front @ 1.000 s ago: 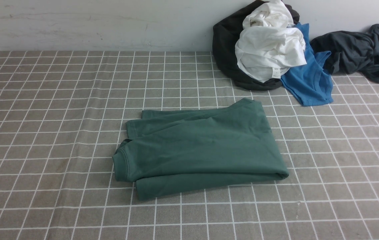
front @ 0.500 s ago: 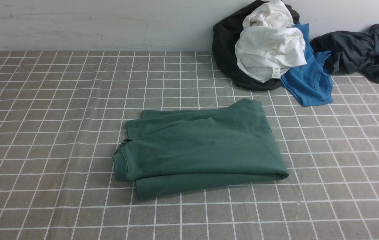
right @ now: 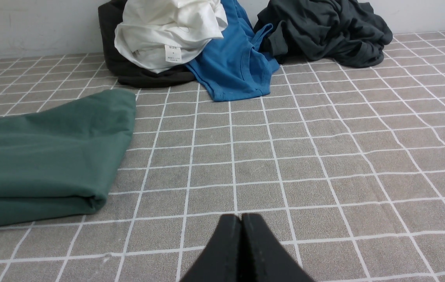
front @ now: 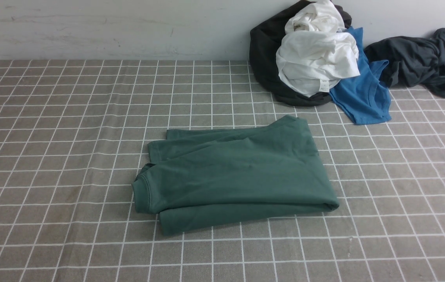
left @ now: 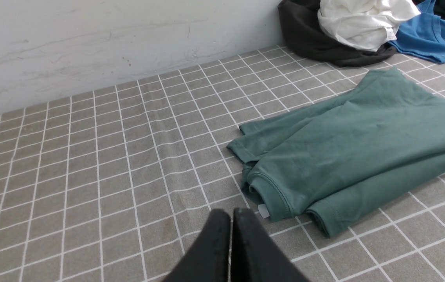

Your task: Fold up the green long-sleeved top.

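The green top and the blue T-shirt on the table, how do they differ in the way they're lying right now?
The green top is folded into a flat, layered rectangle; the blue T-shirt is unfolded and rumpled. The green top lies alone mid-table, touching no other garment; the blue T-shirt sits at the back by the wall, partly under a white garment. Both rest on the checked tablecloth, and neither gripper touches them.

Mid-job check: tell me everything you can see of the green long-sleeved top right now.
The green long-sleeved top is dark forest green, in soft, matte knit fabric. It lies folded into a rough rectangle of stacked layers, flat on the checked tablecloth near its middle. Its ribbed neckband faces the robot's left, with a small white tag peeking out beneath. The rounded fold edge lies on the right. Nothing else touches it; the clothes pile sits apart behind it.
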### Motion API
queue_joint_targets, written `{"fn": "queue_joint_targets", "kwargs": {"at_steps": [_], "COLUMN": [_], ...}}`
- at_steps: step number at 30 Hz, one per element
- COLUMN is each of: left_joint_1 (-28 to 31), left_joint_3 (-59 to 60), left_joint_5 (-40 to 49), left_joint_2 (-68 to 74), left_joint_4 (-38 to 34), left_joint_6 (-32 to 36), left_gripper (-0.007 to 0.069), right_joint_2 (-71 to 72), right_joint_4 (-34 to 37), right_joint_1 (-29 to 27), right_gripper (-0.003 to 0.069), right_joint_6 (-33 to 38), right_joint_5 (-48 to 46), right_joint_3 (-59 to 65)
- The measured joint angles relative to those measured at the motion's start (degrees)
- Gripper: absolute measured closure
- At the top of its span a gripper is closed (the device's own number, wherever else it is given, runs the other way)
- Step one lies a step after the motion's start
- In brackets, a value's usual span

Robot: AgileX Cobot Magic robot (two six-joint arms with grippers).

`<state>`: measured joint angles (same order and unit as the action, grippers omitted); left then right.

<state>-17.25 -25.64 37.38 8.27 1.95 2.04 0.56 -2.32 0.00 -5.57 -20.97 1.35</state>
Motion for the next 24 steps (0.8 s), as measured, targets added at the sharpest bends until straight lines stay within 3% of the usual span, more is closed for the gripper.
{"fn": "queue_joint_targets", "kwargs": {"at_steps": [16,20,24], "left_joint_1": [0.0,0.23,6.36], "left_joint_3": [2.15,5.67,14.52], "left_joint_5": [-0.75,-5.44,-19.95], "left_joint_2": [0.0,0.0,-0.92], "left_joint_4": [0.14,1.96,2.29], "left_joint_6": [0.0,0.0,0.0], "left_gripper": [0.0631,0.0631,0.0631], "right_joint_2": [0.0,0.0,0.0], "right_joint_4": [0.0,0.0,0.05], "right_joint_1": [0.0,0.0,0.0], "right_gripper": [0.0673,0.0673,0.0673], "right_joint_6": [0.05,0.05,0.05], "right_joint_5": [0.0,0.0,0.0], "right_joint_3": [0.0,0.0,0.0]}}
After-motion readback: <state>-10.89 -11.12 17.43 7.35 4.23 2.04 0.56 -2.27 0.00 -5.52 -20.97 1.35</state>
